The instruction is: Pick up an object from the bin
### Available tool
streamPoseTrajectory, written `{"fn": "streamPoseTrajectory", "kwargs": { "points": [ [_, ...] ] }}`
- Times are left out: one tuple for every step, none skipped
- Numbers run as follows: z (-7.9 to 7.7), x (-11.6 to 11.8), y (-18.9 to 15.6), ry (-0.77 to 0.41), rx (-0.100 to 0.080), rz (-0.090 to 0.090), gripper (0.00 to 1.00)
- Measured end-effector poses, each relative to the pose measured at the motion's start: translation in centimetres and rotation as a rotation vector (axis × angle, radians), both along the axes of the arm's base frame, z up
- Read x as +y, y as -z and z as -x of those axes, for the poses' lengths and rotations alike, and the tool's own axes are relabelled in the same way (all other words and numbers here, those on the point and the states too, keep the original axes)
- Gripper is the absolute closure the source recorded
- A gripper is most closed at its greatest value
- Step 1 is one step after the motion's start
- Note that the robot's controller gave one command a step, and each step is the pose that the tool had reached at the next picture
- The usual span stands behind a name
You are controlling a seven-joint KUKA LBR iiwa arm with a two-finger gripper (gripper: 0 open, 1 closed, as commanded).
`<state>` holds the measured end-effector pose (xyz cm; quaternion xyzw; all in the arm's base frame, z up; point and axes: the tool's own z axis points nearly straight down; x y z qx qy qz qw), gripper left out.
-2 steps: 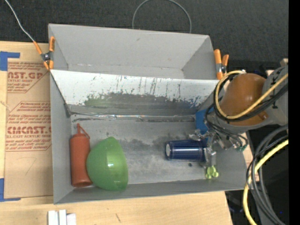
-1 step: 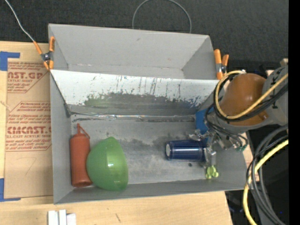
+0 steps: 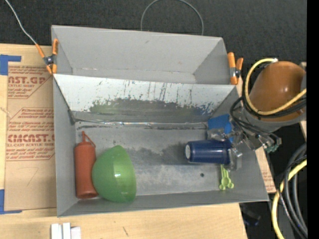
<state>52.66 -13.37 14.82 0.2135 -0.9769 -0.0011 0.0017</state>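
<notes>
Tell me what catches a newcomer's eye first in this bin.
The bright green bowl at the lower left stands out first, beside a red squeeze bottle lying along the left wall. At the right, a dark blue can lies on its side, with the tool at its right end.

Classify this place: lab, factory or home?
Probably a robot-grasping lab bench: a scuffed grey metal bin holds unrelated props, a red plastic squeeze bottle, a green plastic bowl and a dark blue cylindrical can, with the arm's gripper beside the can.
</notes>
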Motion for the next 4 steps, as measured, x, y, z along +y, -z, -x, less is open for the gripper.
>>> {"fn": "streamPoseTrajectory", "kwargs": {
  "points": [
    [-0.65, 0.86, 7.69, -0.214, -0.003, 0.001, 1.0],
    [-0.64, 0.85, 7.7, -0.215, -0.003, 0.002, 1.0],
    [-0.64, 0.85, 7.7, -0.214, -0.003, 0.002, 1.0],
    [-0.64, 0.85, 7.7, -0.214, -0.003, 0.002, 1.0]
  ]
}}
